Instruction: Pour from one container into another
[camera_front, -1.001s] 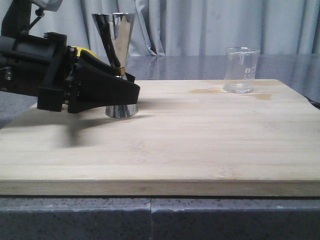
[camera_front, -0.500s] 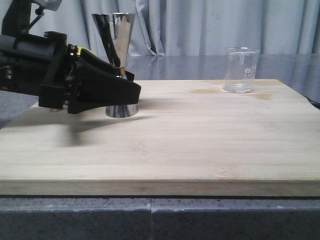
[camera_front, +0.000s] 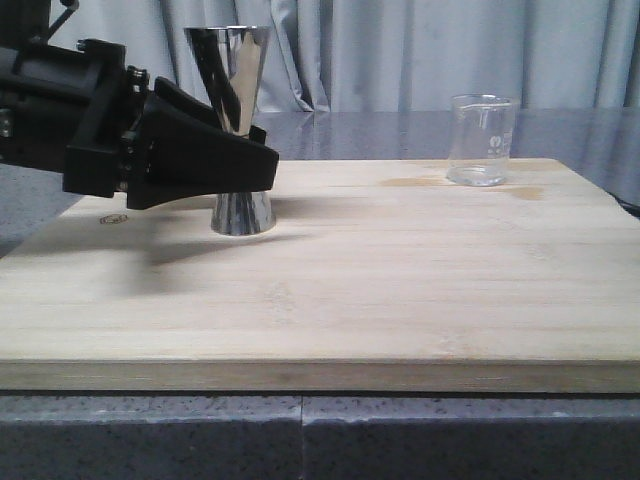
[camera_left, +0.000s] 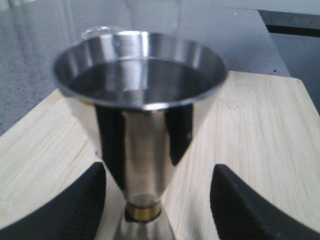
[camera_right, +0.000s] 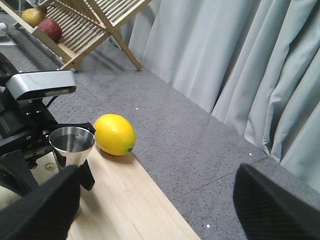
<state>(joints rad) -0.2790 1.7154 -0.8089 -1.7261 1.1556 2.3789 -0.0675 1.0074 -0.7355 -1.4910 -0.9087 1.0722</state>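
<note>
Steel jigger (camera_left: 140, 135) between jaws (untouched)

A staged kitchen or bar-style test setup, likely in a lab. A pale bamboo cutting board (camera_front: 400, 270) lies on a speckled grey stone table (camera_front: 300, 440). Grey curtains (camera_front: 420, 50) fill the whole background. In the right wrist view, a wooden dish rack (camera_right: 85, 25) holding fruit sits at upper left, and a lemon (camera_right: 115, 134) rests on the far corner of the board.
</note>
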